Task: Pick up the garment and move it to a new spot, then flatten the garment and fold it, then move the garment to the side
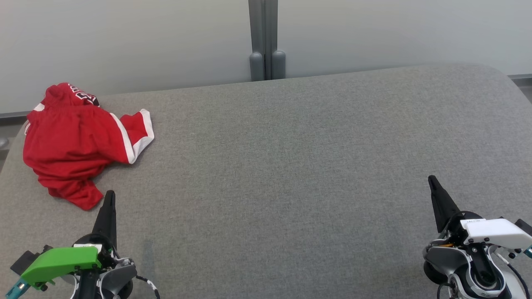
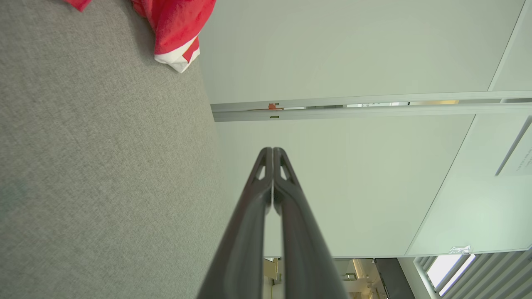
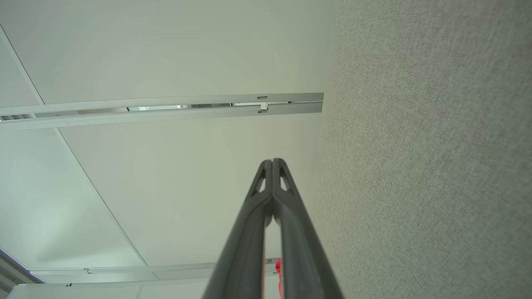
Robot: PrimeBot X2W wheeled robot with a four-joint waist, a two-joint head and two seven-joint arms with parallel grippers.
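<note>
Head view: a crumpled red sports garment with white trim [image 1: 79, 141] is lying at the far left corner of the grey fabric-covered desk [image 1: 291, 166].

The green-capped left hand [image 1: 109, 194] is hovering just beside the heap's near edge with its fingers pressed together and holding nothing, while the white-capped right hand [image 1: 432, 179], equally pressed together and empty, is sitting well apart at the lower right. The cloth is lying close to the desk's left rim, so a reach with unopened fingers is likely risking a shove overboard, and a pinch on one loose layer is risking a dragging, twisted bundle. Pale wall panels [image 1: 124, 41] and a grey post [image 1: 266, 41] are standing behind; nothing is blocking the left hand's path.
</note>
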